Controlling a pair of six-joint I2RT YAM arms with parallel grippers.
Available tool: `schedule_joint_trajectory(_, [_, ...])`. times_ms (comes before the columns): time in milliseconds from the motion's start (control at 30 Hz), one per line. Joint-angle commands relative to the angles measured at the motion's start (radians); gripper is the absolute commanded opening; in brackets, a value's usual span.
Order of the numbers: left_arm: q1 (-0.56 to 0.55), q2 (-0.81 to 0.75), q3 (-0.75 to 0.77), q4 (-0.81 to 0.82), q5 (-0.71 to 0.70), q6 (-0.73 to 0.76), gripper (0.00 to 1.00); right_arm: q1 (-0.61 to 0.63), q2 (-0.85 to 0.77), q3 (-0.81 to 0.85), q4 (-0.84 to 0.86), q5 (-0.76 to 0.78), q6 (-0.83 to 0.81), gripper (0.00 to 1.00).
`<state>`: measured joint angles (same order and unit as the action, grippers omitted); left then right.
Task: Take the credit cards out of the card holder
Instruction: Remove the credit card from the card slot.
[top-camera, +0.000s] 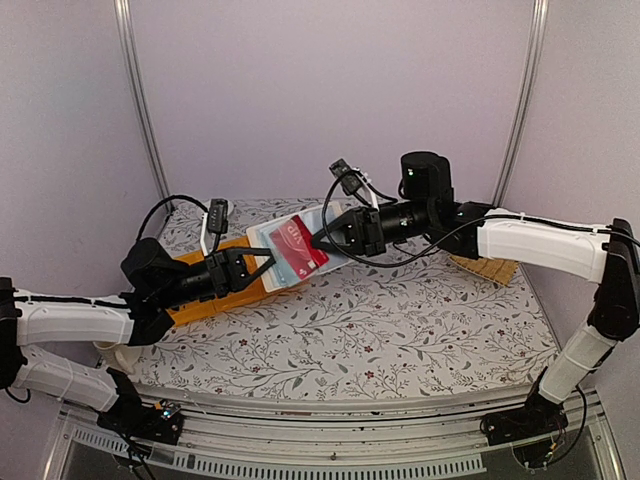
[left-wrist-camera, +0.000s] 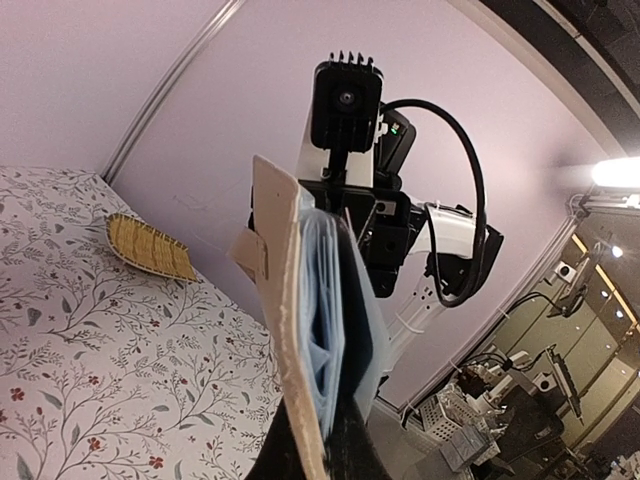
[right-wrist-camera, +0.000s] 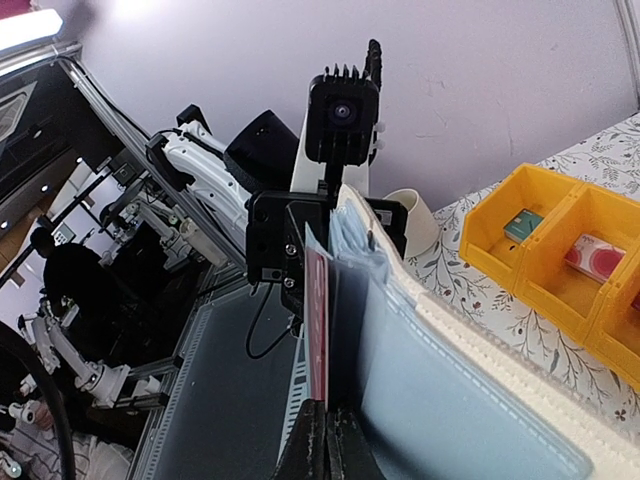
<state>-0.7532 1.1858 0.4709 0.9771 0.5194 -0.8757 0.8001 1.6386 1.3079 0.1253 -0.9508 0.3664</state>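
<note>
The card holder (top-camera: 272, 280) hangs in the air between my two grippers, above the middle back of the table. Its pale blue leaves are spread open and a red credit card (top-camera: 301, 246) shows in a sleeve. My left gripper (top-camera: 262, 266) is shut on the holder's near-left edge. In the left wrist view the holder (left-wrist-camera: 285, 300) stands edge-on in the gripper (left-wrist-camera: 335, 425). My right gripper (top-camera: 322, 240) is shut on the red card's right edge. In the right wrist view the card (right-wrist-camera: 318, 320) stands edge-on in the gripper (right-wrist-camera: 327, 412), beside the holder's leaves (right-wrist-camera: 450, 400).
Yellow bins (right-wrist-camera: 545, 265) lie behind the holder on the left, one with a teal card (right-wrist-camera: 522, 222), one with a pink-red card (right-wrist-camera: 598, 255); they also show in the top view (top-camera: 205, 300). A woven straw basket (top-camera: 485, 268) lies at the back right.
</note>
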Motion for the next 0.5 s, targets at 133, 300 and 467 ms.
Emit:
schedule_joint_trajectory(133, [-0.006,-0.073,-0.032,0.03,-0.076,0.049,0.0,-0.04,-0.078,-0.078,0.048,0.114,0.062,0.01])
schedule_joint_trajectory(300, [-0.006,-0.08,-0.036,0.033,-0.088,0.052,0.0,-0.04,-0.087,-0.12,0.125,0.133,0.113,0.01])
schedule_joint_trajectory(467, [-0.006,-0.082,-0.036,0.015,-0.089,0.05,0.0,-0.044,-0.106,-0.145,0.187,0.146,0.137,0.02])
